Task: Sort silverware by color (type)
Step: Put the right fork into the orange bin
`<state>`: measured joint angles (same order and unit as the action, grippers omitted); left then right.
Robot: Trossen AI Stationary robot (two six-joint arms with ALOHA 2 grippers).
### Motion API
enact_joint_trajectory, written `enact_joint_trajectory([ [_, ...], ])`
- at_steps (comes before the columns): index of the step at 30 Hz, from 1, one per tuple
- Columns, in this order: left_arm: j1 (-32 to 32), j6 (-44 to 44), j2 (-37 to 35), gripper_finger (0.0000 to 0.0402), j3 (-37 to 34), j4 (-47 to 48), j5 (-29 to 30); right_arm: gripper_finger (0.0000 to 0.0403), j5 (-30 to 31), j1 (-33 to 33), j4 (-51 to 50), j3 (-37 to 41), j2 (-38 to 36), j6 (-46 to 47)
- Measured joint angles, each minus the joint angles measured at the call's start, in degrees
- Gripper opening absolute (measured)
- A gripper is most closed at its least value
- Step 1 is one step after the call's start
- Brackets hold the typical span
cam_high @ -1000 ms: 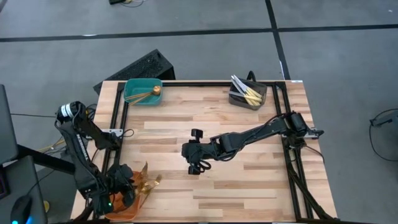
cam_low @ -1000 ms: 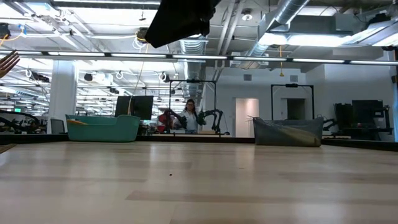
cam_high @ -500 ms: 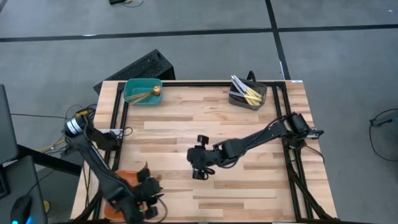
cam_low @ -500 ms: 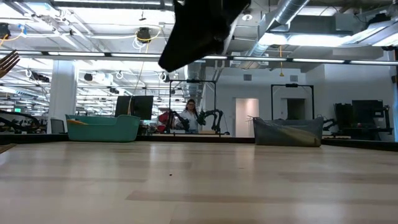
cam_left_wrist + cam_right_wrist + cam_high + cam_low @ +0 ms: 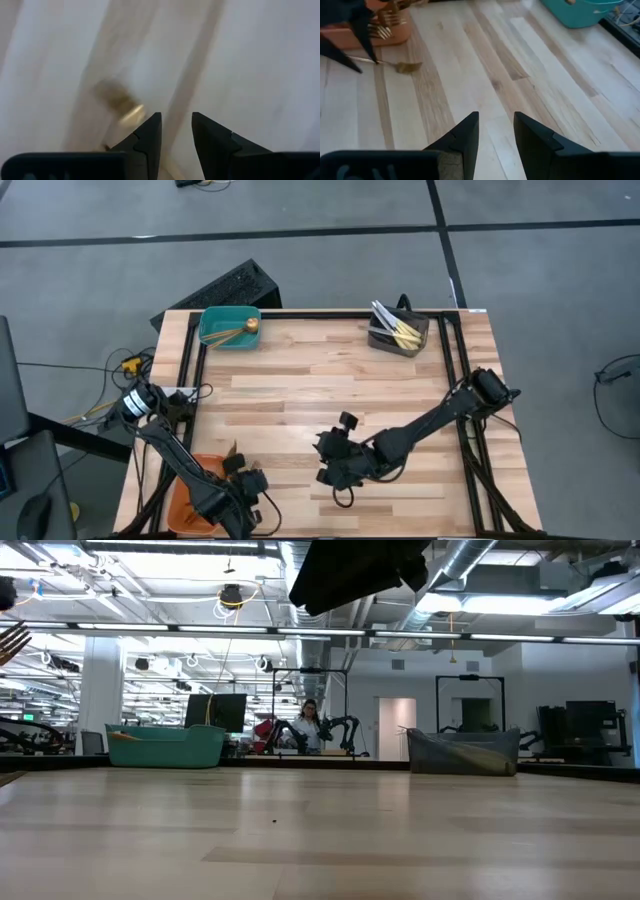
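A gold fork [image 5: 407, 66] lies on the table just right of the orange bin [image 5: 183, 498]. Its blurred head [image 5: 120, 102] shows in the left wrist view. My left gripper [image 5: 248, 495] points down over the fork's handle, fingers slightly apart [image 5: 176, 122]. Gold forks [image 5: 382, 31] stick out of the orange bin. My right gripper [image 5: 330, 470] hovers open [image 5: 496, 125] above bare table at centre near, holding nothing. Gold pieces lie in the teal bin [image 5: 229, 327]. Knives with pale handles lie in the dark grey bin [image 5: 397, 332]. My left gripper comes at the fork from above, pointing down. Its fingers [image 5: 370, 52] stand on either side of the handle [image 5: 382, 62], near the head. I cannot tell whether they touch it. The fork lies flat on the table.
The teal bin [image 5: 165, 745] sits at the far left corner and the grey bin [image 5: 462, 752] at the far right. Black rails frame the table's left, right and far sides. Bare wood fills the middle. A person stands in the room beyond.
My left gripper has moved out of the orange bin toward the table's right, along the near edge, and now stands over the bare wood beside the bin. My right gripper has travelled from the table's centre toward the near edge and slightly right.
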<state>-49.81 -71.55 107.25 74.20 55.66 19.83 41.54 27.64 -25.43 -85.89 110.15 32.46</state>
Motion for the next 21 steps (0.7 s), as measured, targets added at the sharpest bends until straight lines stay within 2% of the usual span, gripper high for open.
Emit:
enact_joint_trajectory([
  [8,-1.66,-9.99,0.05,0.0099,-0.33,17.32,-2.99,0.015,0.74,0.48,-0.11,0.0,0.0,0.6],
  [13,-2.8,-12.74,0.03,0.0098,0.05,21.94,-6.95,0.015,1.83,0.42,-0.35,0.0,0.0,0.66],
  [18,-4.82,-18.36,0.03,0.0098,2.71,28.67,-7.59,0.015,2.07,0.42,-0.91,-0.02,0.0,0.61],
  [21,-5.84,-22.12,0.01,0.0098,4.46,29.74,-5.41,0.015,2.07,0.35,-1.01,-0.02,0.0,0.46],
])
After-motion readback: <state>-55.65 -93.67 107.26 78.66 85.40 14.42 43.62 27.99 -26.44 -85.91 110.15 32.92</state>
